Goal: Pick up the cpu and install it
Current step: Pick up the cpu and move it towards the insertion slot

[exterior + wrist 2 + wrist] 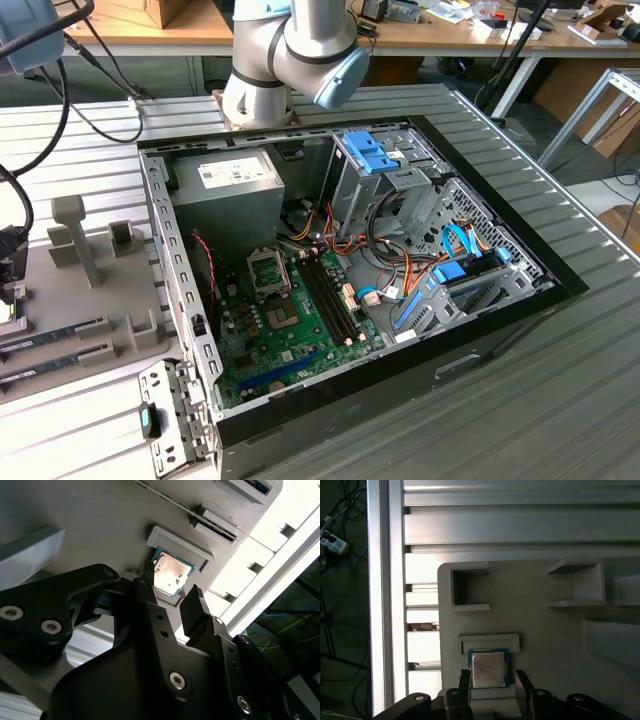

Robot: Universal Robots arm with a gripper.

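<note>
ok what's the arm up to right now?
The arm's gripper is down over the cpu, which lies flat in its pocket on the grey parts tray. In both wrist views a finger stands on each side of the chip, with a gap on one side, so it isn't clamped or lifted yet. In the exterior view the open PC case sits with its motherboard exposed.

cpu (489, 670) in a recess on the tray (545, 640), gripper (493, 679) straddling it
</note>
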